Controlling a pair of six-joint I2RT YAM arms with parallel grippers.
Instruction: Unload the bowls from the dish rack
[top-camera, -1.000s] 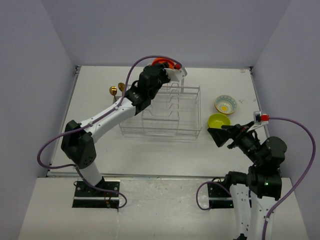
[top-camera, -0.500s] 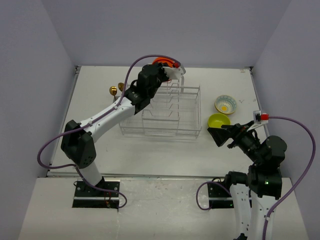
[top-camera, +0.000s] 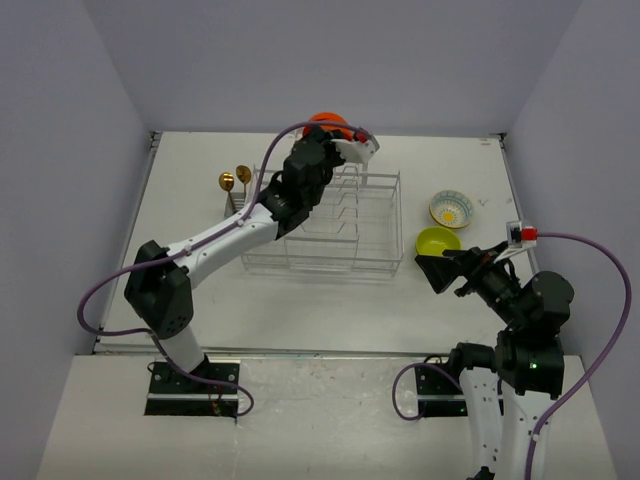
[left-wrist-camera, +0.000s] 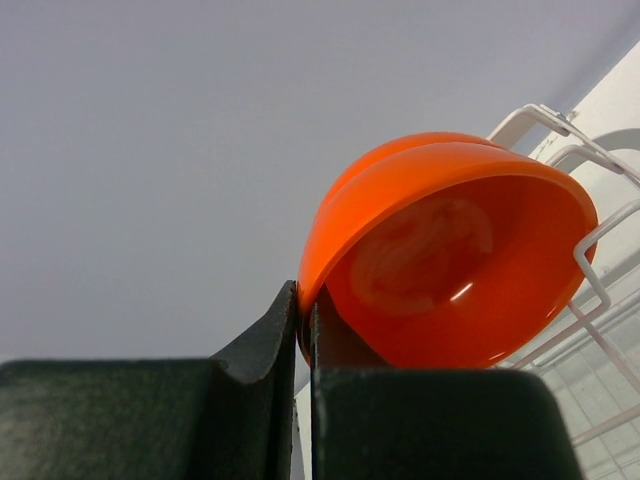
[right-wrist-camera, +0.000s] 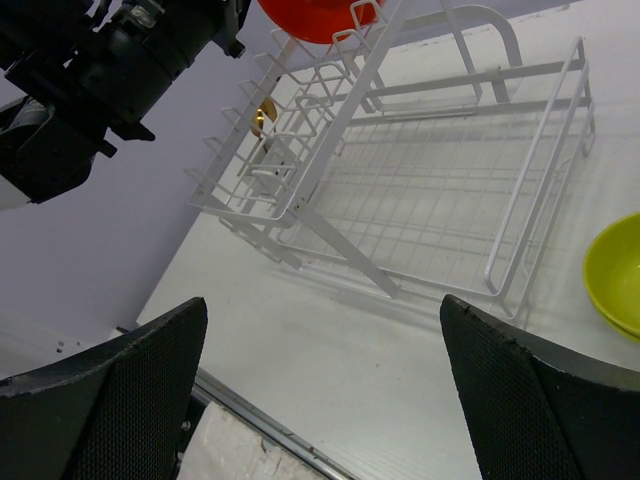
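Left claw (left-wrist-camera: 303, 300) pinches an orange bowl (left-wrist-camera: 450, 255) over the dish rack (top-camera: 330, 265), at the far edge of the bench (top-camera: 200, 300); right claw (right-wrist-camera: 322, 310) gapes wide

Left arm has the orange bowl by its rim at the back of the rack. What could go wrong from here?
The left gripper pinches only a thin bit of the orange bowl's rim, so it may slip or swing. The bowl sits close to the rack's wire loops and could snag. The spoons lie near a leftward path.
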